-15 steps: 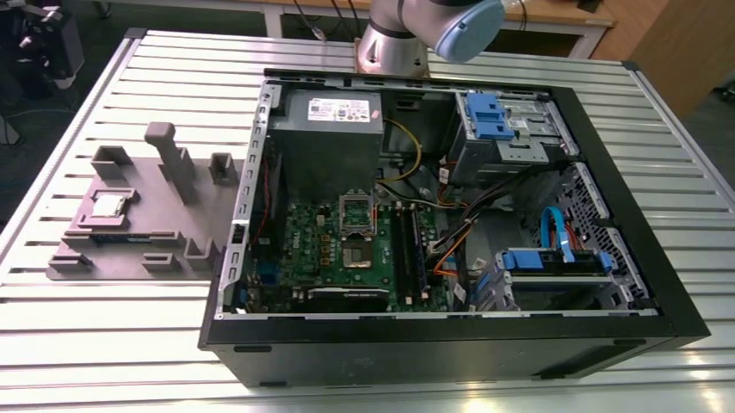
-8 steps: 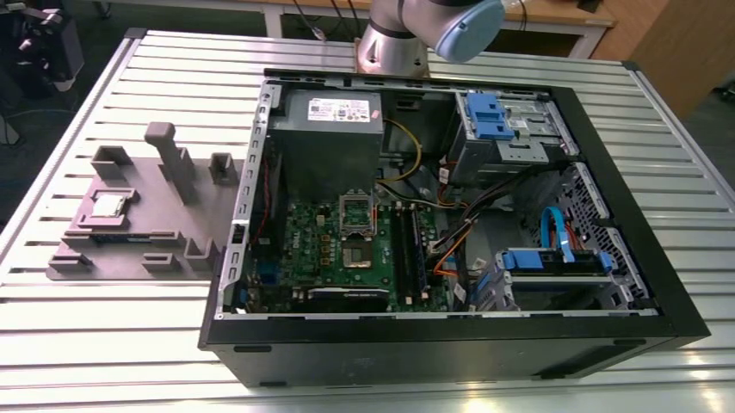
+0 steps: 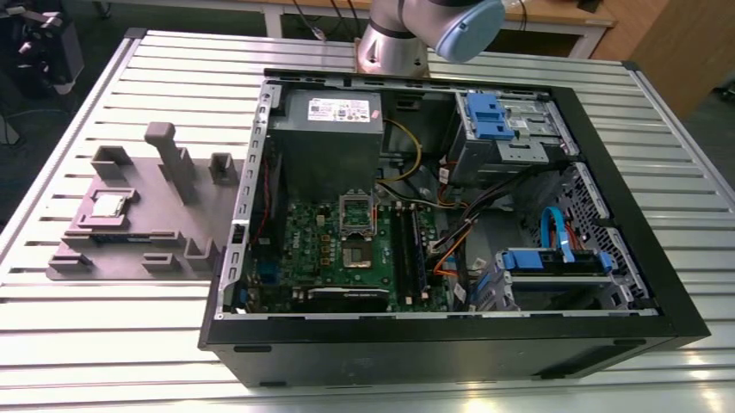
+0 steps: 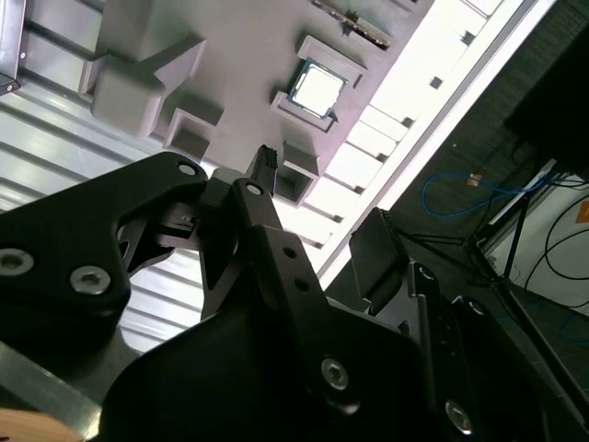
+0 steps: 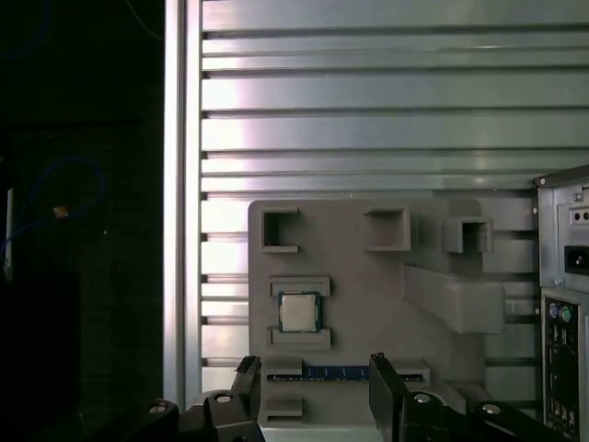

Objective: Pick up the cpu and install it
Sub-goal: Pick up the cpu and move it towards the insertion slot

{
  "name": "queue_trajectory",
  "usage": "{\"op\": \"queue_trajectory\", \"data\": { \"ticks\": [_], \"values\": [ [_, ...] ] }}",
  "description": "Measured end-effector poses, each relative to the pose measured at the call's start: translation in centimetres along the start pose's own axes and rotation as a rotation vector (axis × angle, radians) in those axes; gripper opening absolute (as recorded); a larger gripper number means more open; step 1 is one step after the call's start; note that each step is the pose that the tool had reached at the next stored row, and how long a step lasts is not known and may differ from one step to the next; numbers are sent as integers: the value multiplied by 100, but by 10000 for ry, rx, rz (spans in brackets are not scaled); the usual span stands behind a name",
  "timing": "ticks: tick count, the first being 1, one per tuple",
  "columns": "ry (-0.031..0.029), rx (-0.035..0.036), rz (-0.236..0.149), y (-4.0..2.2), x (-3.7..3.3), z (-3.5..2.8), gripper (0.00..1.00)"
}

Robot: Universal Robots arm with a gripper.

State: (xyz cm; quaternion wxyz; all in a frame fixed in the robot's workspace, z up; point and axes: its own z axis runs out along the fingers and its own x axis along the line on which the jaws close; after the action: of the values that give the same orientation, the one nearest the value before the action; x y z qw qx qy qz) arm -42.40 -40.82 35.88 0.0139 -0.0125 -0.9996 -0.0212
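The cpu [image 3: 112,205] is a small silver square lying flat in a pocket of the grey fixture [image 3: 150,249], on the exterior view's left beside the open computer case. It also appears in both wrist views as the cpu [image 5: 299,313] [image 4: 316,87] on the fixture [image 5: 368,276] [image 4: 239,55]. My gripper [image 5: 313,382] [image 4: 322,212] hovers well above the fixture, open, with nothing between its black fingers [image 5: 382,378]. The green motherboard [image 3: 333,249] inside the case carries a square socket [image 3: 357,211].
The open computer case [image 3: 460,344] lies on a slatted metal table [image 3: 115,344], with a power supply [image 3: 327,112], blue drive bays [image 3: 494,120] and loose cables [image 3: 460,232] inside. Tall fixture posts [image 3: 172,159] stand near the cpu. The table edge [image 5: 184,184] borders a dark floor.
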Motion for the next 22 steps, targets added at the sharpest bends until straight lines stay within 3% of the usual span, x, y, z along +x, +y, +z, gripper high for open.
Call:
{"op": "queue_trajectory", "data": {
  "ticks": [22],
  "values": [
    [4,-36,-51,-53,-2,39,59]
  ]
}}
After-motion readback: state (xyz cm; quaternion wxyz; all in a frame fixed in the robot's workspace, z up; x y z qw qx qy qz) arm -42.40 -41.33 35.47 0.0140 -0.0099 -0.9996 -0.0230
